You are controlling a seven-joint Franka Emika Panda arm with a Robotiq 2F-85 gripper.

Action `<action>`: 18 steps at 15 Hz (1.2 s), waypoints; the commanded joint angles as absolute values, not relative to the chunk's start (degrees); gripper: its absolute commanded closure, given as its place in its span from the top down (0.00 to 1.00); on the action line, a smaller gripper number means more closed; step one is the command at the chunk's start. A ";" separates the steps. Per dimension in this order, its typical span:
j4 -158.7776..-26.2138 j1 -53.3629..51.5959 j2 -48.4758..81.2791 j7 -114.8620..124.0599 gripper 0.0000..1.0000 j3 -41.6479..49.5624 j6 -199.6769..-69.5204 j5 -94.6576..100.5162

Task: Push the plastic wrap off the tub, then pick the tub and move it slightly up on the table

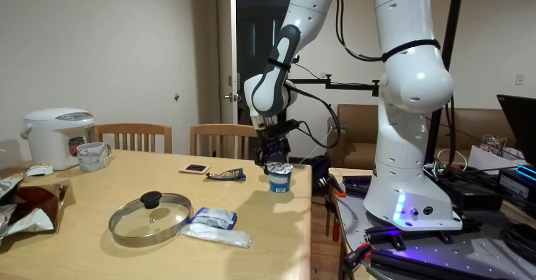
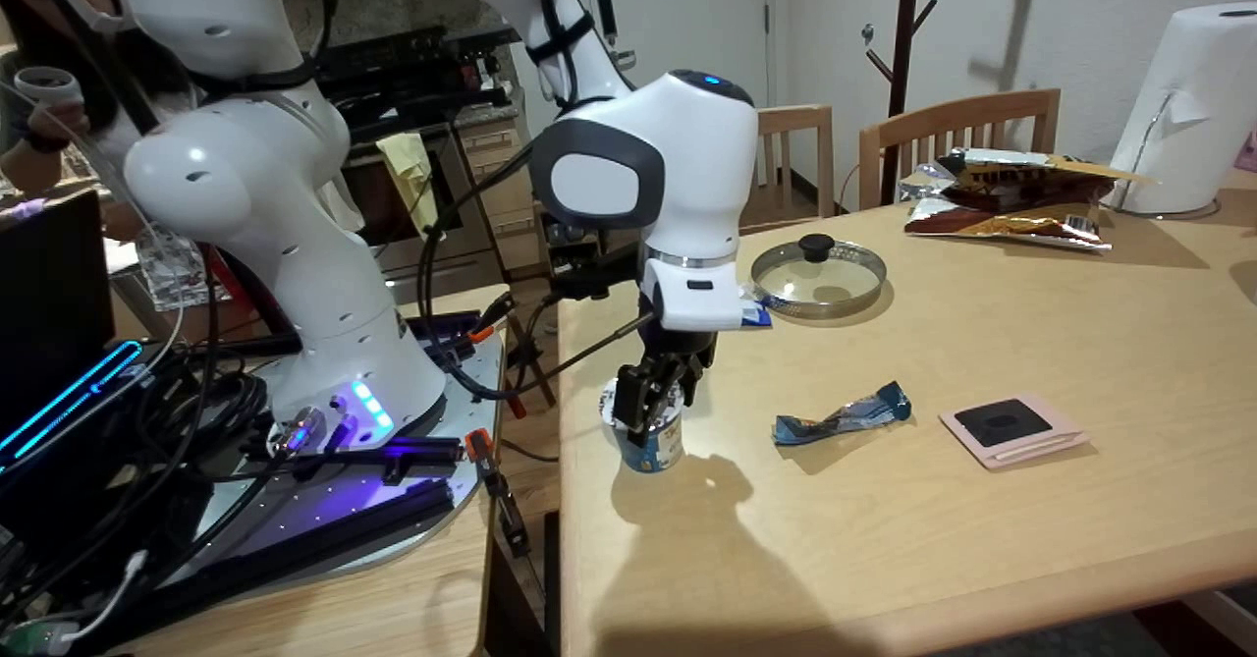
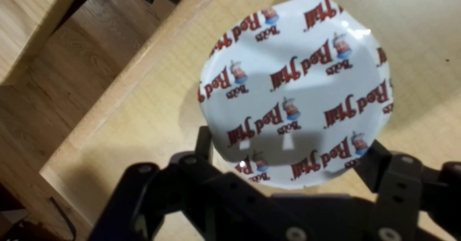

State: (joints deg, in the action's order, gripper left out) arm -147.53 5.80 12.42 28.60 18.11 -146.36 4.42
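Note:
The tub [image 1: 279,178] is a small blue cup with a silvery foil rim. It stands upright on the table near the edge by the robot base. It also shows in an exterior view [image 2: 656,449], partly hidden by a finger. In the wrist view its white printed lid [image 3: 295,86] is bare. My gripper [image 3: 288,156] is low at the tub, its fingers spread wide on either side near the rim. Contact parts are hidden, so I cannot tell whether they press on it. A clear plastic packet [image 1: 217,235] lies on the table; I cannot tell whether it is the plastic wrap.
A glass lid [image 1: 150,221] and a blue-white packet [image 1: 214,218] lie toward one side. A blue snack wrapper [image 2: 845,416] and a pink card [image 2: 1011,431] lie beyond the tub. A mug [image 1: 93,156], water boiler [image 1: 58,137] and bags [image 2: 1021,200] stand farther off.

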 commanded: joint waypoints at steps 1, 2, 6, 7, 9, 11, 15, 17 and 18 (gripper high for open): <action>-148.89 6.57 10.21 27.58 0.62 17.10 -146.44 2.94; -148.85 6.58 10.09 27.57 0.61 17.04 -146.44 3.01; -148.70 6.67 9.68 27.52 0.42 16.90 -146.40 3.22; -148.67 6.72 9.63 27.43 0.36 16.85 -146.39 3.13; -148.55 6.71 9.59 27.49 0.33 16.83 -146.41 3.29; -148.36 6.70 9.49 27.59 0.27 16.85 -146.25 3.45; -147.71 6.76 9.19 26.90 0.07 16.85 -147.48 4.12; -147.06 6.45 9.40 26.45 0.08 16.90 -150.98 5.78; -146.72 5.98 9.75 26.86 0.07 17.38 -153.57 8.18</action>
